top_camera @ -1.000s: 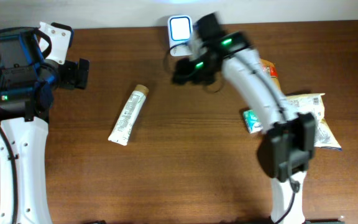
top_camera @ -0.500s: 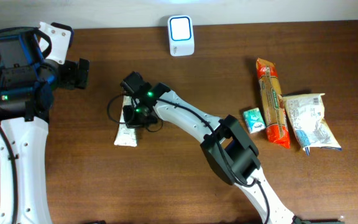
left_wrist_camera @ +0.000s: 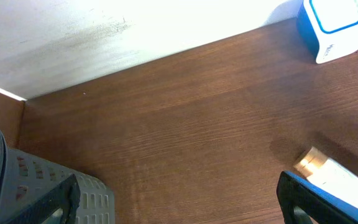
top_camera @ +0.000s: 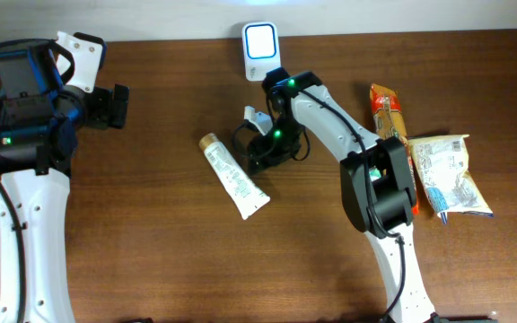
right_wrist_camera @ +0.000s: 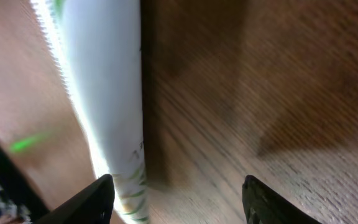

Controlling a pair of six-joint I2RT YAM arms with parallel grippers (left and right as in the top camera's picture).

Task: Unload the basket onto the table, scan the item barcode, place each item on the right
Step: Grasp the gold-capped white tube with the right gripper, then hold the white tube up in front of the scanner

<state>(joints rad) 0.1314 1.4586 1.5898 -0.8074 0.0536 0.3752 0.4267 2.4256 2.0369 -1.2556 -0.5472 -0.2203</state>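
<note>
1. The left end effector (top_camera: 119, 106) hangs spread and empty over the left of the dark wooden worktop (top_camera: 133, 260).
2. The white plastic squeeze tube with a tan cap (top_camera: 233, 176) lies flat mid-worktop. It is probably light, soft and slippery, so it is best pinched across its stiffer cap shoulder.
3. The right end effector (top_camera: 260, 151) sits just beside the tube, fingers apart, pinching nothing.
4. Half a second ago the tube lay further left; its crimped tail now points right.

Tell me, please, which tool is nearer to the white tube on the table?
Right. The right tool is open just beside the white tube, near its middle; the left tool is well away from it, off to the left.
</note>
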